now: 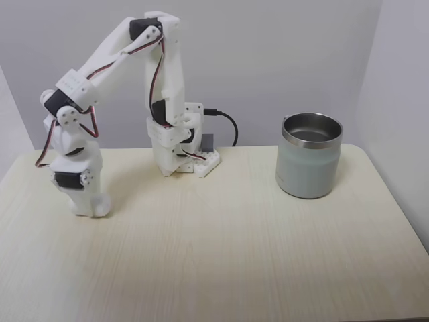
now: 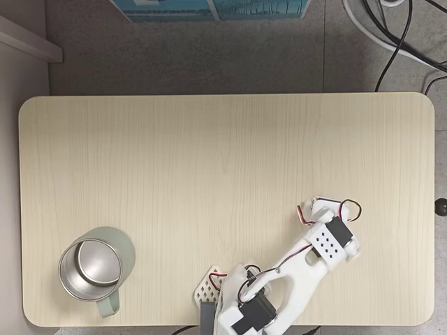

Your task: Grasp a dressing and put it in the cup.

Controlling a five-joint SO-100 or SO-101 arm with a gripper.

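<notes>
Gripper [image 1: 92, 209] points straight down w/ tips on the pale wood surface [image 1: 221, 255] at left in a fixed view; can't tell how far open or if it holds anything. Cup [image 1: 310, 155] stands upright at right, well apart from the arm; dressing not made out.

In a fixed view from the front, the arm's base [image 1: 181, 157] stands at the back of the bench [image 1: 214, 255], left of centre. The arm bends up, over and down to the left, and its hand [image 1: 92, 206] rests its tip on the bench, in front of and left of the base. The cup [image 1: 310, 155] stands upright at the right, well apart from the arm. In the top-down fixed view, the cup [image 2: 94, 269] is at lower left, the hand [image 2: 312, 211] at lower right.
</notes>
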